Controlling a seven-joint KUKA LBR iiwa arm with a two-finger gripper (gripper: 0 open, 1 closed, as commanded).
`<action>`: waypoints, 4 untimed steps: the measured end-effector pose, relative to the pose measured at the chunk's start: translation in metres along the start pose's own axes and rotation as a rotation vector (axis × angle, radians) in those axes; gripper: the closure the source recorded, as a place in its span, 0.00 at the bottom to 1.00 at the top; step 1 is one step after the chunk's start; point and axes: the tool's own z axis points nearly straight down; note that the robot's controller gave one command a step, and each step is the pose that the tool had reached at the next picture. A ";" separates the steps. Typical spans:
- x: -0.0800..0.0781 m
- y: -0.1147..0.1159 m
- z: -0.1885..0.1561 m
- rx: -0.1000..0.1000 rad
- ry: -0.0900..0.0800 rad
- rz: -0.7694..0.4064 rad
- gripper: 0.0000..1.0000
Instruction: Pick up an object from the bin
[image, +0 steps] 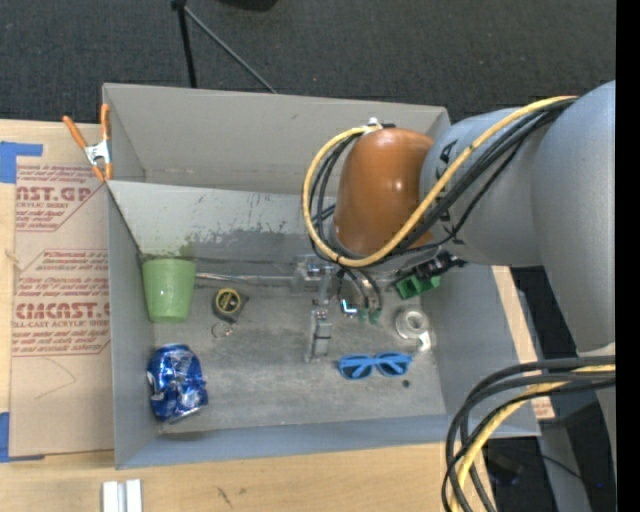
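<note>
Lying nearest in the bin (280, 405), in its front left corner, is a crumpled blue and white drink can, close to the left wall. Well to its right, also on the near part of the floor, a pair of blue sunglasses (373, 366) lies flat, with its length running left to right.

Just beyond the sunglasses and slightly to their left, the gripper (320, 340) comes down to a bare grey patch of the floor about the middle of the bin. It is near the left end of the sunglasses but apart from them, and they are the thing closest to it. Whether the gripper is open or closed cannot be told, since its metal parts blend with the grey floor.

To the right of the gripper, a small silver ring (411, 323) sits just beyond the right end of the sunglasses. To the left, well apart, is a small round brass-coloured piece (228, 301). Further left, a light green cup (168, 288) rests against the left wall; whether it stands or lies cannot be told.

Farther back, a dark green block (417, 281) shows under the arm (540, 190). Above it the orange cover (385, 190) of the wrist hangs over the back of the bin, ringed by yellow cables (322, 180).
</note>
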 end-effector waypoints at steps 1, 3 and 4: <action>-0.006 0.071 0.030 -0.002 -0.006 -0.061 0.00; 0.026 0.155 0.062 0.001 -0.007 -0.015 1.00; 0.041 0.144 -0.112 -0.001 -0.017 -0.253 1.00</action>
